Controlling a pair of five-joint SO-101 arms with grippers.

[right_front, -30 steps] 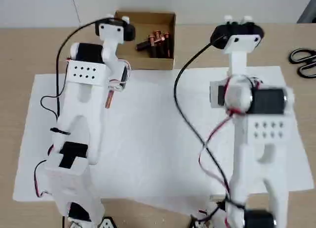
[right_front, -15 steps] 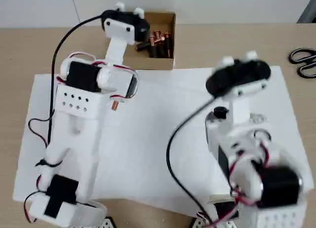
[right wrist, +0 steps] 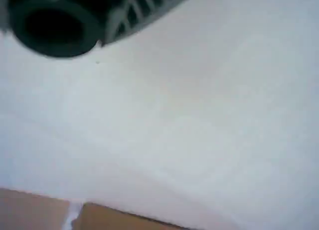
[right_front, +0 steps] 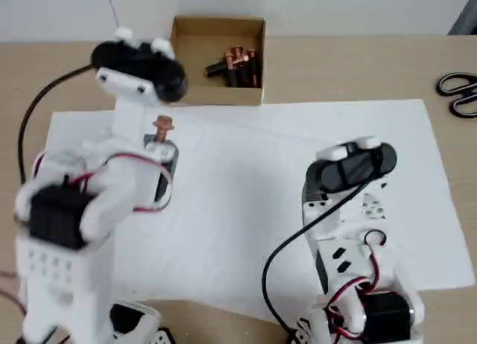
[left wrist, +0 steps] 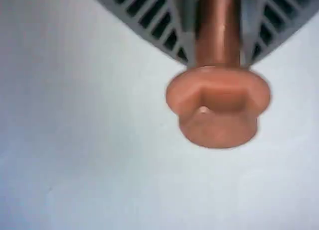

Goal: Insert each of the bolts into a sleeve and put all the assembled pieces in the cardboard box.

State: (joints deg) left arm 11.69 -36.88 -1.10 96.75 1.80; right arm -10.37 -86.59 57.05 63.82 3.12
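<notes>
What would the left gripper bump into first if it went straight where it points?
Probably the white paper. The bolt held in the left gripper pokes past its fingers, so it would touch first.

The bolt (left wrist: 218, 103) is copper, the fingers (left wrist: 149, 13) grey with a slatted pattern, the sleeve (right wrist: 52, 25) black, the sheet (right_front: 246, 202) plain white, the counter (right_front: 335, 68) tan, the cardboard box (right_front: 197, 42) at 12 o'clock brown, and the scissors (right_front: 458, 91) at 2 o'clock black.

Grey ribbed fingers (left wrist: 144, 16); just behind them black camera pods (right_front: 138, 67); farther back white printed shells (right_front: 67, 299), black motor blocks (right_front: 56, 214), thin red wires (right_front: 373, 266), thick black cables (right_front: 267, 269).
</notes>
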